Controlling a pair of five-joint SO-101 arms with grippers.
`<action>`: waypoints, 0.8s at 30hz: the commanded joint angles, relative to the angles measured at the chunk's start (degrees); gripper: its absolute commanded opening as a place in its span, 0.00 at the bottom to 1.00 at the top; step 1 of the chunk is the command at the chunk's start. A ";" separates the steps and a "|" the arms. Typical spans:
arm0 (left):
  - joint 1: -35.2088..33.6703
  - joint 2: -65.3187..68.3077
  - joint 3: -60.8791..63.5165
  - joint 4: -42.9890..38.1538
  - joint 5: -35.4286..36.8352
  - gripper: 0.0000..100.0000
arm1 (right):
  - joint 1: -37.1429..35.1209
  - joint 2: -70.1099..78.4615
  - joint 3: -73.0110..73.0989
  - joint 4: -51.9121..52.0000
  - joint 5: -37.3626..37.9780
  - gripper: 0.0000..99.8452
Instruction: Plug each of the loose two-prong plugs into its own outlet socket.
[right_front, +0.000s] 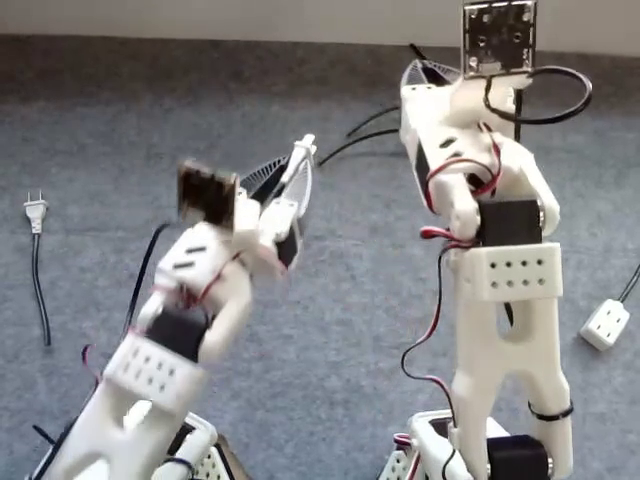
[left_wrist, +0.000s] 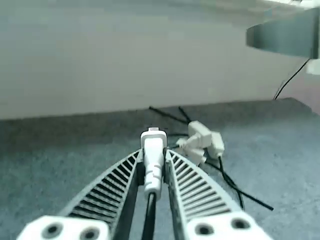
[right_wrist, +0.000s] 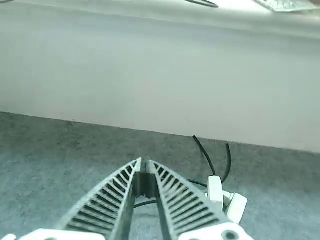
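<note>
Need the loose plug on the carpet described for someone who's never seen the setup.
In the high view, go to the far left of the grey carpet, past the left arm. A white two-prong plug lies there, black cord trailing toward the arms' bases. Unlike the gripped plug in the left gripper, nothing holds it.

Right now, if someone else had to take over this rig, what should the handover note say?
Left gripper: shut on a white plug, which seems to be raised off the carpet.
Right gripper: shut at the tips. Something dark shows inside it, unclear what.
A second two-prong plug lies loose on the carpet, with its black cable trailing.
A white outlet block lies beside the right arm's base.
A cluster of white connectors lies ahead of the left gripper.
Done: one plug is in hand.
Left: the held plug and the loose one still need inserting.
</note>
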 joint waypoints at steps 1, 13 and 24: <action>-0.75 15.43 -15.87 12.22 2.73 0.00 | 0.40 2.68 -4.62 -0.92 -0.97 0.01; -9.36 38.90 -41.63 37.45 23.56 0.00 | 0.40 6.64 -6.73 -0.92 -0.97 0.01; -10.86 60.00 -61.67 52.66 38.59 0.00 | 0.31 6.46 -6.64 -0.92 -0.97 0.01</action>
